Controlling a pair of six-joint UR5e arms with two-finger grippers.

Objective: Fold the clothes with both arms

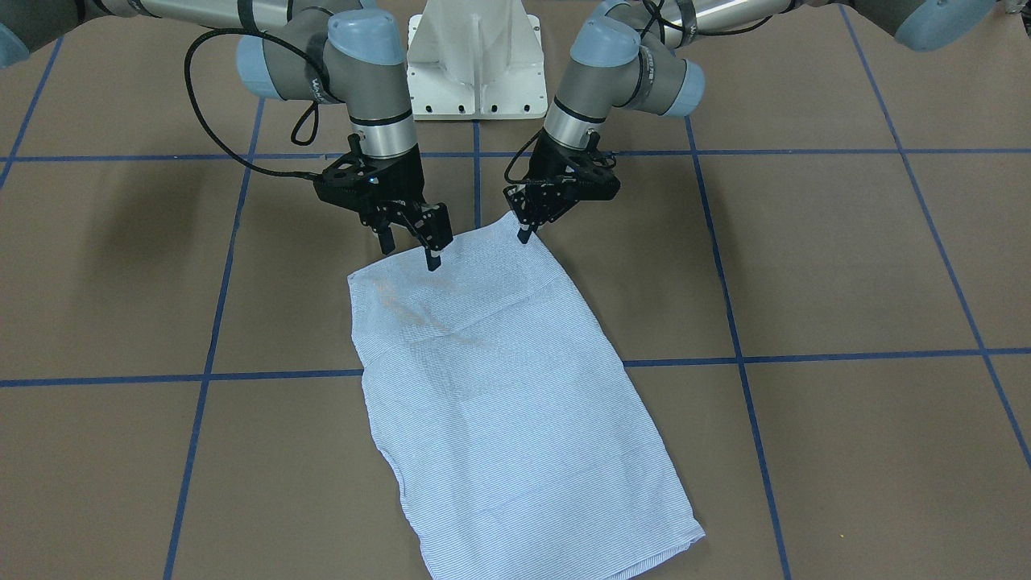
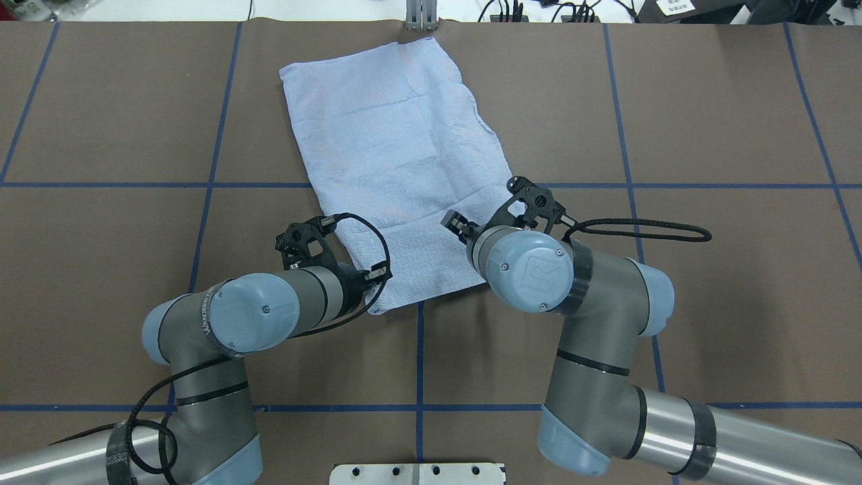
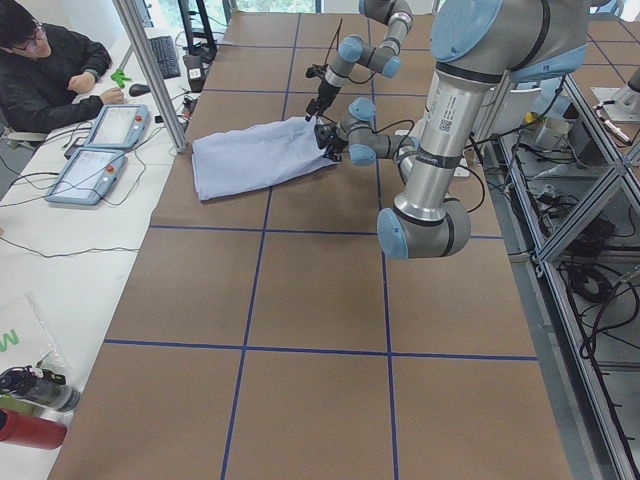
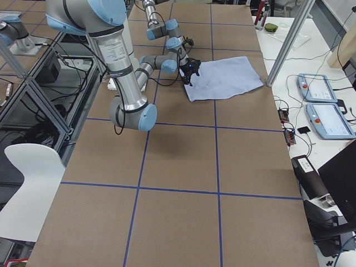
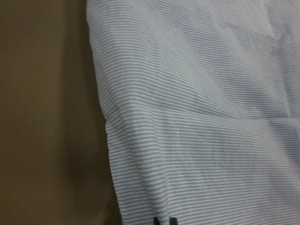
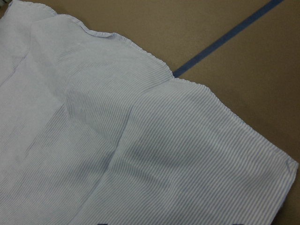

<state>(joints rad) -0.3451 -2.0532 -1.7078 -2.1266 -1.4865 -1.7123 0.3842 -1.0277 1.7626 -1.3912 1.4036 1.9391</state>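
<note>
The light blue and white striped shirt lies folded into a long rectangle on the brown table, slanting away from the robot; it also shows in the overhead view. My left gripper is at the shirt's near corner, its fingertips close together and pinching the cloth edge. My right gripper hovers over the other near corner with its fingers spread open; the right wrist view shows the cloth between the parted tips. Collar, buttons and label are hidden.
The white pedestal base stands behind the grippers. Blue tape lines grid the table. An operator sits at a side desk with two teach pendants. An aluminium post stands at the far table edge by the shirt.
</note>
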